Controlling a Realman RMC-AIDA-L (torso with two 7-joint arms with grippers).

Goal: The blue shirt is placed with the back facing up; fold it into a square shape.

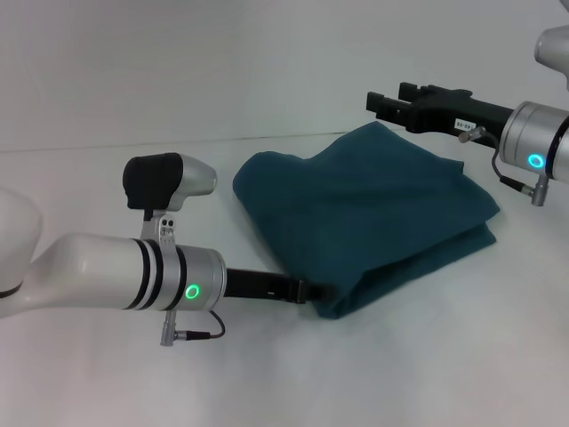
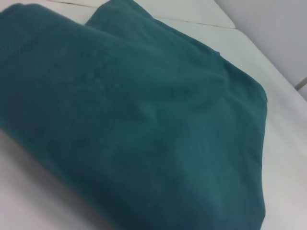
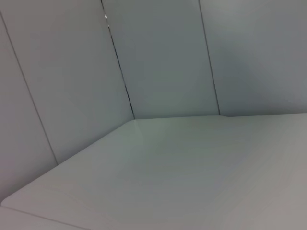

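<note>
Fingers on my left gripper (image 1: 313, 290) are low at the near edge of the blue shirt (image 1: 364, 209), their tips touching or tucked into the fold, so I cannot tell whether they are parted or pinched on cloth. Over on the right gripper (image 1: 384, 102) the black fingers look wide open and carry nothing; they hover above the far corner of the bundle, well above the fabric as far as I can judge.

That shirt lies in the middle of the white table (image 1: 427, 356), already doubled over into a roughly four-sided bundle with layered edges showing along its right side. From the left wrist camera the cloth (image 2: 144, 120) fills the view, soft and rumpled with shallow creases.

I judge it light, limp and easy to drag. It will sag and slide over itself, so layers could shift if tugged from one point. I would take it at the corners or along a folded edge, pinching all layers together.

No lettering, brand or label is readable on the visible fabric; a small tag on the right arm is too small to read.
</note>
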